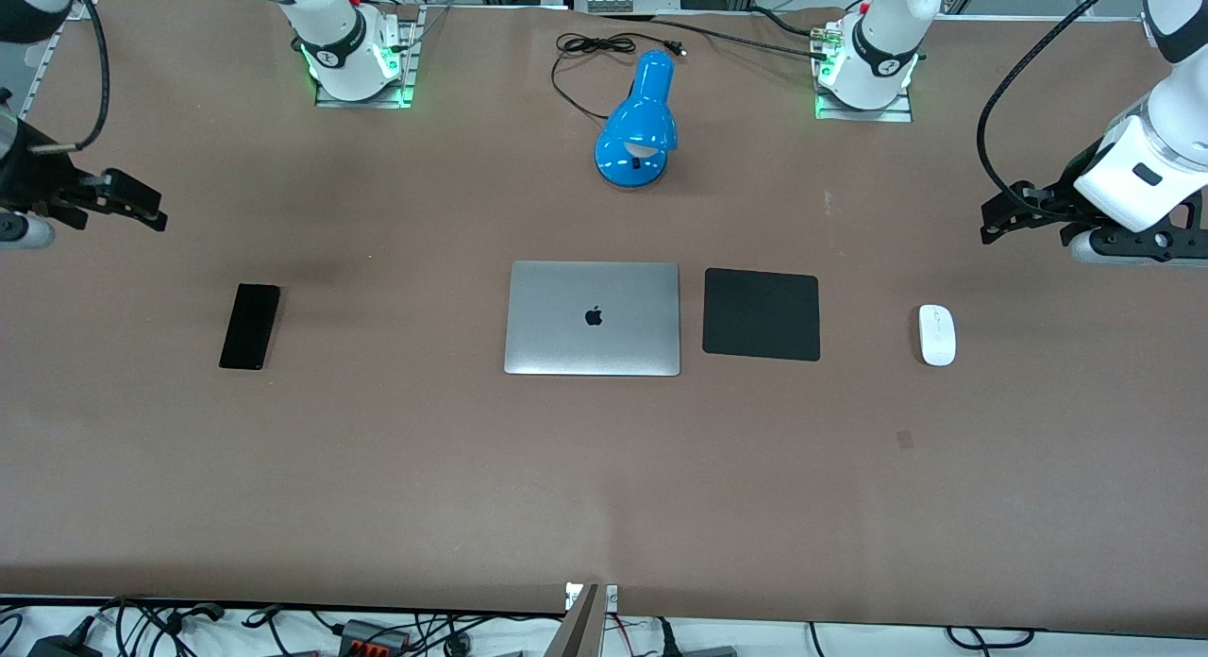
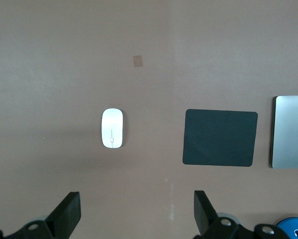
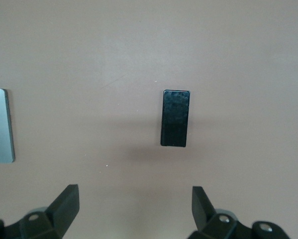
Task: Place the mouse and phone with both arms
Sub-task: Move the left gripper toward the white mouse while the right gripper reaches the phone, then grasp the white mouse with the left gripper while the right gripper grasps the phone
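Observation:
The white oval mouse (image 1: 937,335) (image 2: 112,128) lies flat on the brown table toward the left arm's end, beside the black pad. My left gripper (image 1: 1002,217) (image 2: 137,211) hangs open and empty over bare table close to the mouse, apart from it. The slim black phone (image 1: 250,326) (image 3: 175,118) lies flat toward the right arm's end. My right gripper (image 1: 140,207) (image 3: 135,209) hovers open over bare table close to the phone, with nothing between its fingers.
A closed silver laptop (image 1: 593,318) sits mid-table with a black square mouse pad (image 1: 762,314) beside it, toward the mouse. A blue desk lamp (image 1: 639,124) with its black cord lies nearer the bases. Bare table surrounds the mouse and the phone.

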You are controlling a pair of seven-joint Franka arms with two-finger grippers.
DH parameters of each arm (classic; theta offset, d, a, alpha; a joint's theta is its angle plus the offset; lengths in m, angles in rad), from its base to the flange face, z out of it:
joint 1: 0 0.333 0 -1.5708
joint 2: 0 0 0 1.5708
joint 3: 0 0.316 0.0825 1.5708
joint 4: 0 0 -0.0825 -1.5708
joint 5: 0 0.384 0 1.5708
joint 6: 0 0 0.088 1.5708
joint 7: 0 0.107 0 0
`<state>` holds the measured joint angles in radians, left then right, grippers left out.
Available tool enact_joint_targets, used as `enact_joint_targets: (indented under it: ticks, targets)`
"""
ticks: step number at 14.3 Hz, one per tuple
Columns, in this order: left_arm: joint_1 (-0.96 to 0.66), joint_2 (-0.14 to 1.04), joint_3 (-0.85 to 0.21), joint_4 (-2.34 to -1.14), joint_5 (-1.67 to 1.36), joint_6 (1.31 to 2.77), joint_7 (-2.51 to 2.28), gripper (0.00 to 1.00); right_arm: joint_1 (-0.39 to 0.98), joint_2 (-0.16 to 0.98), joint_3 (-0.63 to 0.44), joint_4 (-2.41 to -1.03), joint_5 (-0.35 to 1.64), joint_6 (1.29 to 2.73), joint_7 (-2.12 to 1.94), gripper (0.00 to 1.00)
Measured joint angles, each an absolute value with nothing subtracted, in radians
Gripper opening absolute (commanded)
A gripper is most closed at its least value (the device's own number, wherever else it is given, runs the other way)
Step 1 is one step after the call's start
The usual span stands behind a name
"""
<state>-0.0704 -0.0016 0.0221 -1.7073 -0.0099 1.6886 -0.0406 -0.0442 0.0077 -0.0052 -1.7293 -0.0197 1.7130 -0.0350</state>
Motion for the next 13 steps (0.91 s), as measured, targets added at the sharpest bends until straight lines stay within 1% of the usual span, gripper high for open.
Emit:
enact_joint_targets:
  ticks: [3,8,11,13]
  targets:
    - [-0.070,-0.001,0.022,-1.707,-0.010,1.682,-0.041,1.00,-0.053,0.049,-0.006,-1.792,-0.020,1.814,-0.035,1.00]
    - [-0.067,0.029,0.026,-1.707,-0.010,1.557,-0.041,1.00,-0.066,0.087,-0.006,-1.878,-0.020,1.916,-0.035,1.00]
    - [-0.064,0.093,0.031,-1.685,-0.009,1.544,-0.040,1.00,-0.076,0.118,-0.007,-1.882,-0.020,1.934,-0.035,1.00]
    - [-0.051,0.149,0.033,-1.670,-0.007,1.526,-0.026,1.00,-0.086,0.151,-0.008,-1.887,-0.020,1.973,-0.035,1.00]
